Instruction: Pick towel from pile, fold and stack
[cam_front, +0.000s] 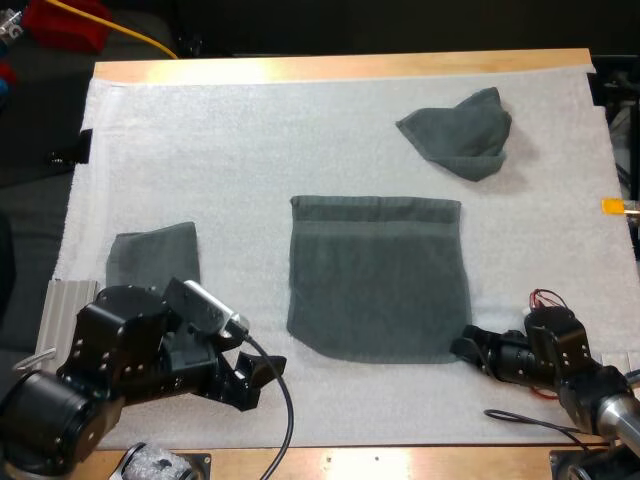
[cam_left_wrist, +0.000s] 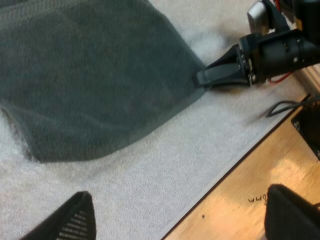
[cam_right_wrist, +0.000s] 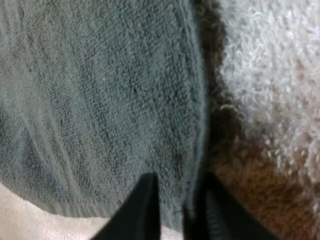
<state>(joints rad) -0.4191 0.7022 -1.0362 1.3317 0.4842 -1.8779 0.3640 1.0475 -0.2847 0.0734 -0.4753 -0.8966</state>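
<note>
Pinching the spread towel (cam_front: 378, 285) at its near right corner, the right gripper (cam_front: 462, 347) has its jaws clamped on the hem. The left gripper (cam_front: 262, 372) hangs high above the mat, jaws wide apart and empty, so I'd say it reaches in next. The towel lies flat mid-mat (cam_front: 250, 150), toward the front edge.

The left arm (cam_front: 120, 345) hides the folded towel's (cam_front: 152, 255) near edge at the mat's (cam_front: 250, 140) left side. The right gripper (cam_front: 463, 347) covers the spread towel's (cam_front: 378, 275) near right corner. A crinkled thing (cam_front: 150, 465) at the table's (cam_front: 400, 462) near edge is cut off and cannot be identified.
</note>
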